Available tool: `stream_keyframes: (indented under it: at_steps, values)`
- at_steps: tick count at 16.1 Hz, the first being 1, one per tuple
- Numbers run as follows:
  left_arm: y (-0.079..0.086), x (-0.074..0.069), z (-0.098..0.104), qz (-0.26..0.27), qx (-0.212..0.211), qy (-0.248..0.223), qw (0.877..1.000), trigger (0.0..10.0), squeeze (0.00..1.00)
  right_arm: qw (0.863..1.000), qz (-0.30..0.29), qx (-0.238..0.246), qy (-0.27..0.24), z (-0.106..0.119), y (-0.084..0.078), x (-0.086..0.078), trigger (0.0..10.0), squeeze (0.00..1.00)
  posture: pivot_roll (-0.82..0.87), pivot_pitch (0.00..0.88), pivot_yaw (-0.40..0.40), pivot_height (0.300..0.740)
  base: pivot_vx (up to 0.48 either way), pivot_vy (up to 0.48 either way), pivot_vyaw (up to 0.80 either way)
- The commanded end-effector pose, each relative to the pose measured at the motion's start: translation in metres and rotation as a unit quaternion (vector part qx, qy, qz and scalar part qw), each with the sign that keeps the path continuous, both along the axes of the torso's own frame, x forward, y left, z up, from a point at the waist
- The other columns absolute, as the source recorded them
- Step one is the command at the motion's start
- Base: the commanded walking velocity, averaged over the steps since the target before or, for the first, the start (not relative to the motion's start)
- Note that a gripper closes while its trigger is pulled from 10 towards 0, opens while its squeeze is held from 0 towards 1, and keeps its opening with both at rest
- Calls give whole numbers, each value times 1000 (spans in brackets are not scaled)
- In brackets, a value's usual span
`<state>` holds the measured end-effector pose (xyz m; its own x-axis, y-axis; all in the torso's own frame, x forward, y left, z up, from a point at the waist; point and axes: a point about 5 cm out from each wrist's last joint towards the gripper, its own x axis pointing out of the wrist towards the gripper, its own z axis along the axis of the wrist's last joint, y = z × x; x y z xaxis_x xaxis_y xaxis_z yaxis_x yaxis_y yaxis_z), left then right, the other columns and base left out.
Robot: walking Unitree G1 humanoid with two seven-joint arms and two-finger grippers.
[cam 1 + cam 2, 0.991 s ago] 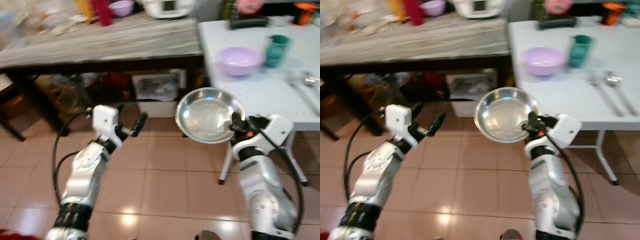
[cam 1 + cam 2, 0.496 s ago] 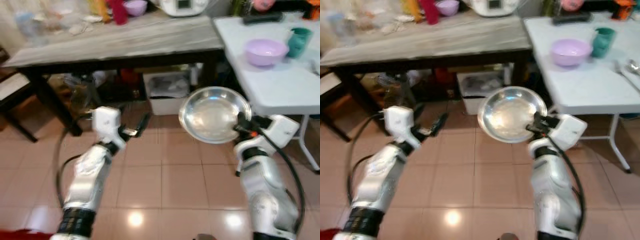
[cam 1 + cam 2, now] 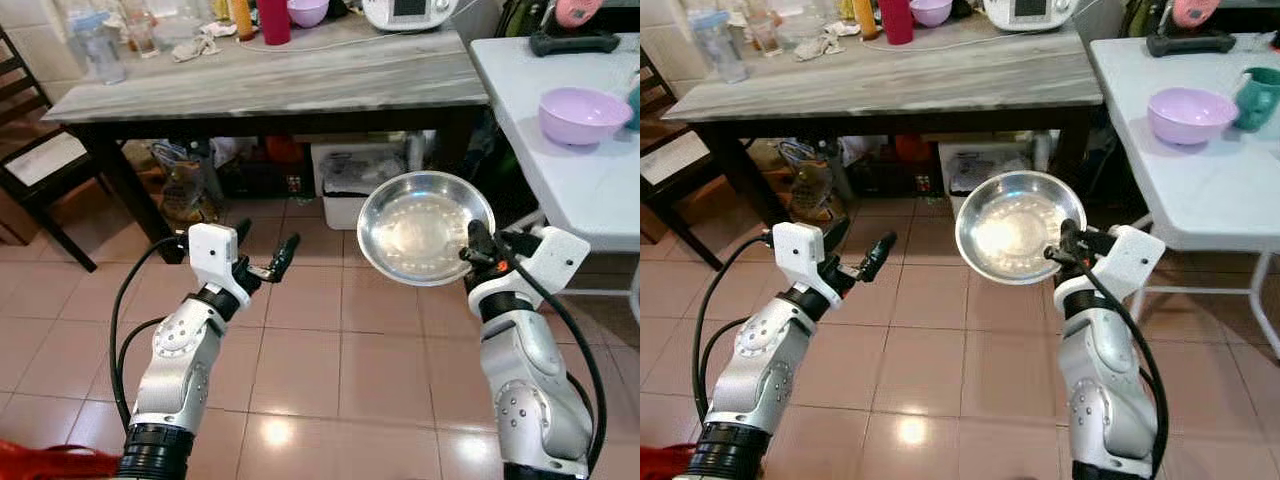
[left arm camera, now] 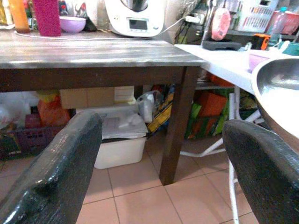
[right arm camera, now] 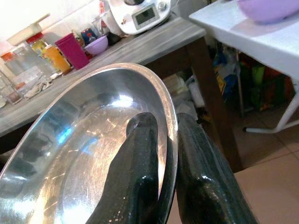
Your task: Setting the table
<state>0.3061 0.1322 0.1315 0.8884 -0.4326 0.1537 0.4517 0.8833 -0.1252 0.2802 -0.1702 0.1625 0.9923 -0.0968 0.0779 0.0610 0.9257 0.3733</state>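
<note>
Pinching the rim of a steel plate (image 3: 425, 226), the right gripper (image 3: 472, 250) has one black finger (image 5: 138, 172) inside the dish and the other outside. The plate is round, shallow, polished silver, with bright reflections, its hollow tilted toward the camera. It hangs over the tiled floor (image 3: 330, 350), just off the near corner of the white table (image 3: 590, 190). The left gripper (image 3: 262, 262) stands spread apart and empty, well apart from that table.

Shiny metal dish (image 3: 424, 226), glossy floor tiles (image 3: 310, 370)
</note>
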Motion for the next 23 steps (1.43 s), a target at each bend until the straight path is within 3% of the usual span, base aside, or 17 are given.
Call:
stream_keyframes:
  at_steps: [1,4,8,11,15,23]
  values:
    - [8,-1,2,15,16,-8,1000,10000,0,999,7,-35,-13,3,3,-1,10000,0,-264,89,103,740,480,0,0]
    - [23,-4,-1,55,33,-7,998,10000,0,996,15,-85,-17,3,3,-3,10000,0,-261,86,101,740,404,0,0]
    - [57,-28,-14,109,66,13,992,10000,0,989,15,-147,-24,3,-4,-12,10000,0,-252,85,97,740,355,0,0]
    - [68,-46,-22,123,83,27,989,10000,0,986,10,-163,-22,0,-8,-21,10000,0,-244,87,94,740,346,0,0]
    - [66,-56,-23,137,80,34,987,10000,0,984,8,-175,-21,0,-10,-24,10000,0,-242,97,88,740,345,0,0]
    - [64,-55,-22,137,80,37,987,10000,0,983,5,-177,-35,7,-9,-20,10000,0,-245,104,91,740,345,0,0]
